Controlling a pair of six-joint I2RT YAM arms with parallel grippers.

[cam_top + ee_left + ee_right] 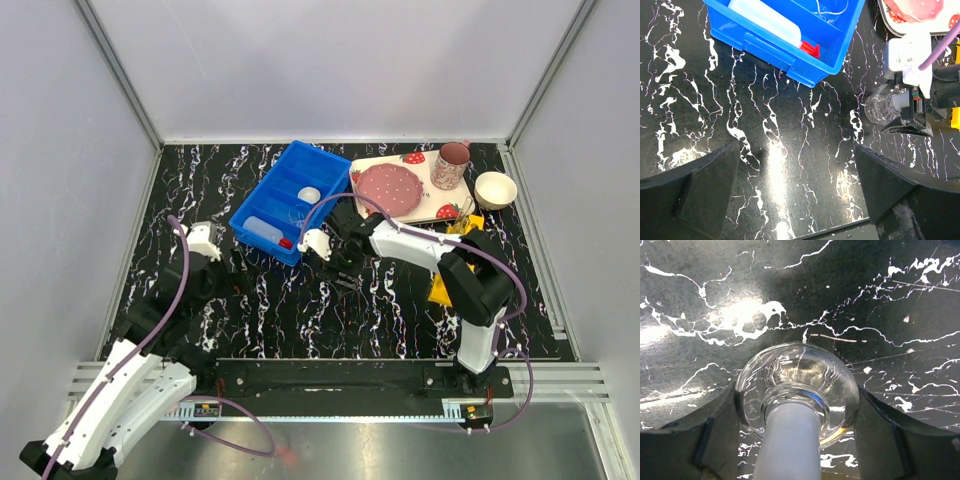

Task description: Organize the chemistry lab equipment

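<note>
**Black marble table, glass in the right claw**

On the white-veined black table (300, 320), centre of the overhead view, your right gripper (797, 395) appears closed on the round glass flask (797, 375), fingers against both sides of the bulb. Treat the flask as light, rigid, slick and breakable, so squeeze gently at its widest part. Your left gripper (797, 170) hangs wide and empty at lower left. The blue bin (262, 195) sits just above.

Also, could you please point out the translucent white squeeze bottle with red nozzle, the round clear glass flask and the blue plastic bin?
Squeeze bottle (765, 17): left wrist view, its white body.
Glass flask (800, 370): right wrist view, its round bulb.
Blue bin (812, 72): left wrist view, its near wall.
</note>
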